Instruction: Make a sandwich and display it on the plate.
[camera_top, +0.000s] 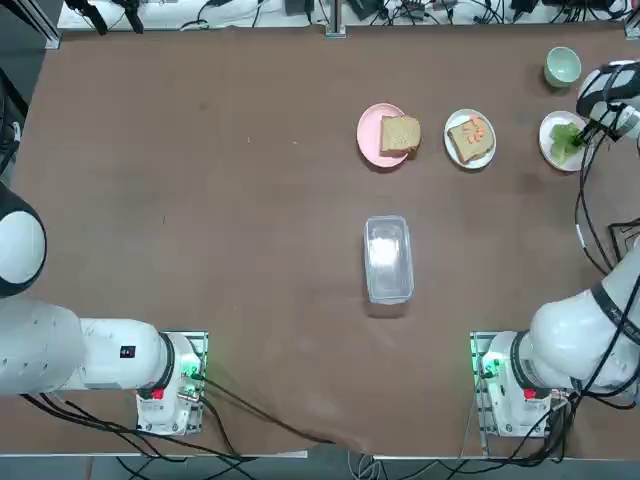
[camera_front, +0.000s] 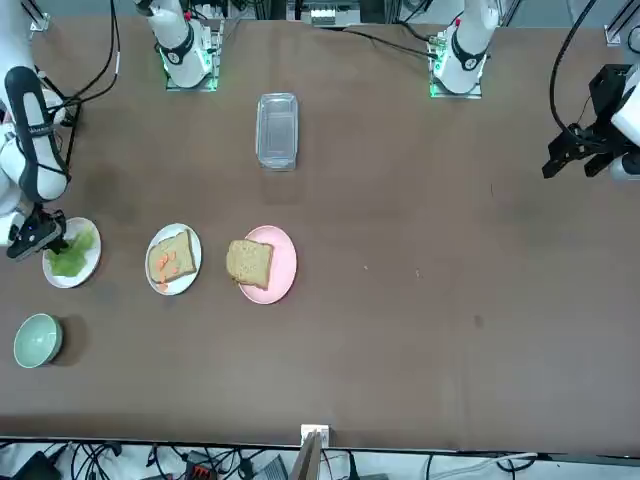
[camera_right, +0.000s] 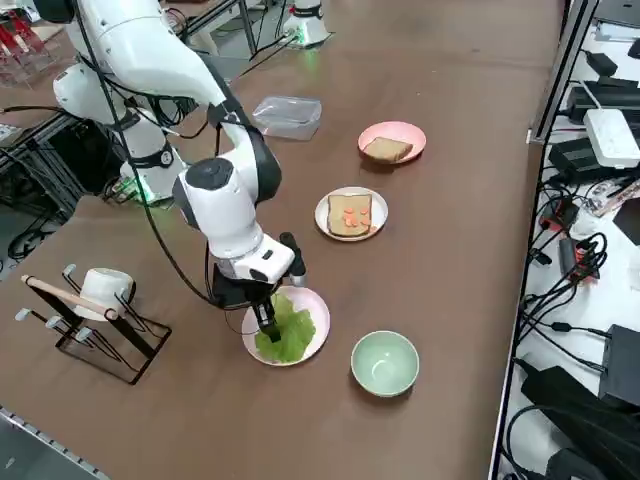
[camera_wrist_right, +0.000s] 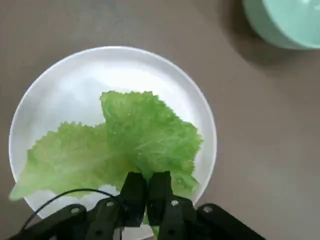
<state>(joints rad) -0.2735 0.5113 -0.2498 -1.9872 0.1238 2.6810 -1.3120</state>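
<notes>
My right gripper is shut on the near edge of a green lettuce leaf, which lies on a white plate with a faint pink tint at the table's far right. The same gripper points straight down onto the lettuce. No assembled sandwich shows; its parts lie apart. A bread slice with orange sauce rests on the plain white plate in the middle of the row. A bare bread slice sits on the pink plate.
A pale green bowl stands just beyond the lettuce plate. A clear plastic container lies mid-table. A wire rack holding a white cup stands near the table's right edge, close to my arm.
</notes>
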